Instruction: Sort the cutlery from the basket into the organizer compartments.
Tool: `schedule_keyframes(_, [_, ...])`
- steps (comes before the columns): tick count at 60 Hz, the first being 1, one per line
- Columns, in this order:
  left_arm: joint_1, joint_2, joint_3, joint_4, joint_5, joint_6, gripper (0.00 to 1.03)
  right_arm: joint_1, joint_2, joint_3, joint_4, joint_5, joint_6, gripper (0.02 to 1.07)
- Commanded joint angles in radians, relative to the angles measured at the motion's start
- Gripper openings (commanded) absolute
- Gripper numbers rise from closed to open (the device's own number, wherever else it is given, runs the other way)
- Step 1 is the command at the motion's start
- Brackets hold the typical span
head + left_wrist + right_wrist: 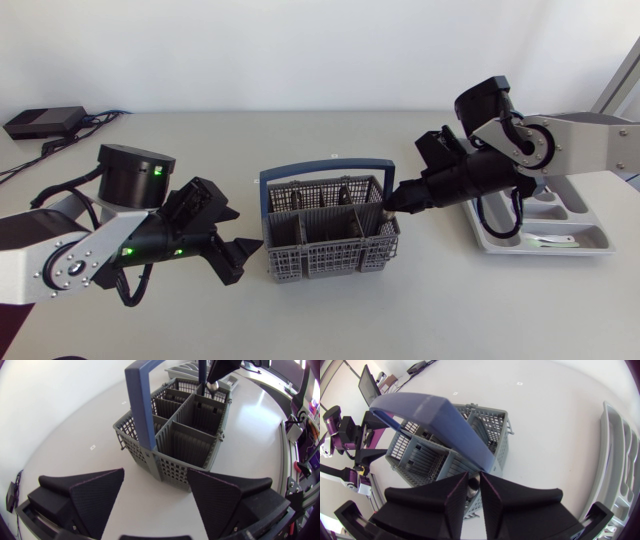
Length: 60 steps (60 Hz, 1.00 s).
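Overhead, our right gripper (pixel 392 204) dips into the basket (pixel 330 255) at the end nearest the organizer (pixel 595 240); our left gripper (pixel 236 256) sits just beside the opposite wall. From the left wrist, its jaws stand wide, holding nothing. From the right wrist, the jaws are narrow, pinching a cutlery piece (pixel 473 485) (only a sliver shows). We judge a straight upward lift best, since the blue handle (pixel 435 417) arches close by.

The left arm (pixel 60 262) and right arm (pixel 580 140) have silver-grey links, black joints, screw-ringed hubs and looping black cables. Green lights glow on the left. The jaws are matte black wedges.
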Motion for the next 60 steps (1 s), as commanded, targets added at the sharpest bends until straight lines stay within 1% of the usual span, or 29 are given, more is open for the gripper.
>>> schedule_keyframes(1, [-0.017, -0.019, -0.017, 0.014, 0.013, -0.021, 0.88, 0.018, -0.018, -0.020, -0.019, 0.000, 0.026, 0.20])
schedule_keyframes(13, [-0.023, -0.019, -0.017, 0.014, 0.013, -0.025, 0.88, 0.032, -0.043, -0.017, -0.045, 0.015, 0.023, 0.20])
schedule_keyframes(32, [-0.024, -0.024, -0.026, 0.014, 0.013, -0.028, 0.88, 0.089, -0.026, -0.041, -0.062, 0.118, -0.017, 0.20])
schedule_keyframes(43, [-0.026, -0.024, -0.027, 0.014, 0.013, -0.028, 0.88, 0.098, -0.026, -0.059, -0.063, 0.147, -0.032, 0.20])
schedule_keyframes(53, [-0.027, -0.025, -0.027, 0.014, 0.013, -0.030, 0.88, 0.106, -0.011, -0.070, -0.063, 0.155, -0.049, 0.20])
schedule_keyframes(54, [-0.027, -0.027, -0.027, 0.014, 0.013, -0.030, 0.88, 0.109, -0.011, -0.072, -0.063, 0.155, -0.049, 0.20])
schedule_keyframes(57, [-0.027, -0.030, -0.027, 0.014, 0.013, -0.030, 0.88, 0.112, -0.011, -0.073, -0.065, 0.162, -0.054, 0.12])
schedule_keyframes(60, [-0.027, -0.033, -0.029, 0.013, 0.013, -0.030, 0.88, 0.113, -0.012, -0.072, -0.069, 0.165, -0.055, 0.08])
